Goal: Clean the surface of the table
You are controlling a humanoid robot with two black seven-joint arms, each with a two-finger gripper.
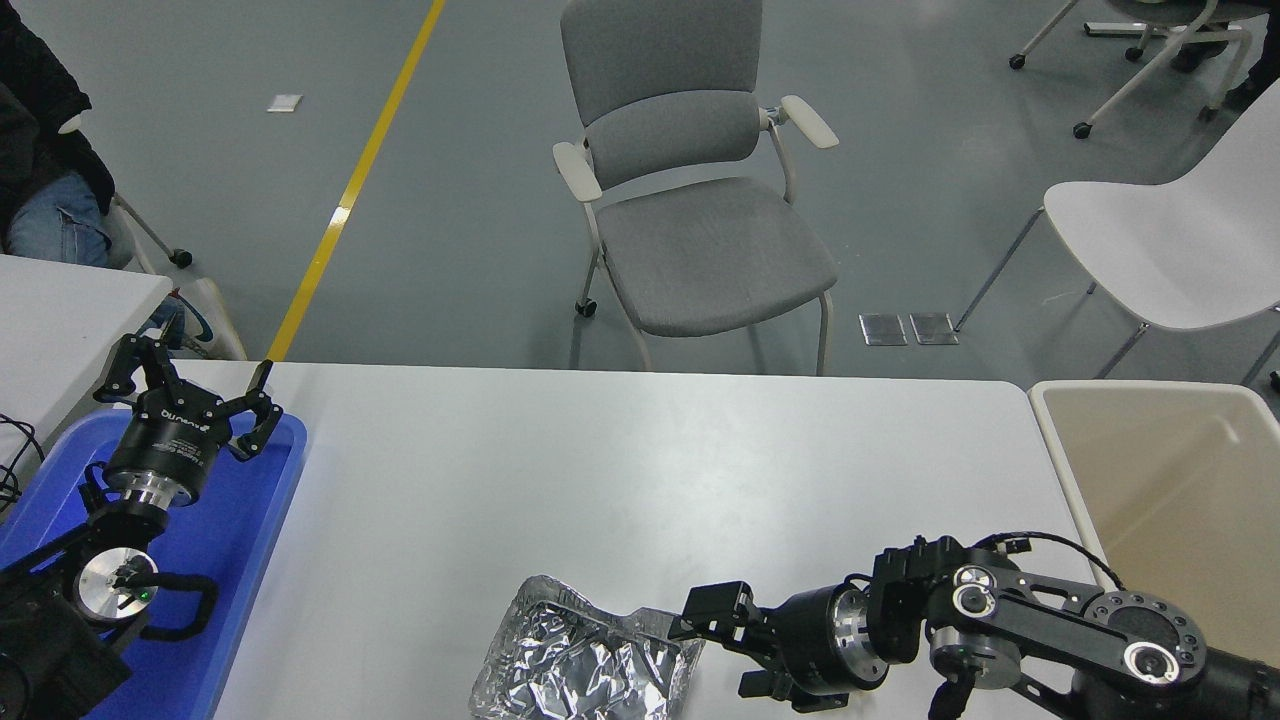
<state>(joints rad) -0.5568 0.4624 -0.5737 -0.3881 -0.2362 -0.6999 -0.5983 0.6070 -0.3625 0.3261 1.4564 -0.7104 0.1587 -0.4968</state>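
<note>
Crumpled foil tray (590,665) on smooth white table surface (620,470), right pincer (712,640) open beside it

table surface (560,470) — foil tray (585,670) near edge | blue tray (255,500) left

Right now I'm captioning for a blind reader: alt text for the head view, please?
The right gripper reaches a crumpled foil tray on the white table surface. The left gripper, open, hangs parked over a blue tray; a beige bin stands right.
</note>
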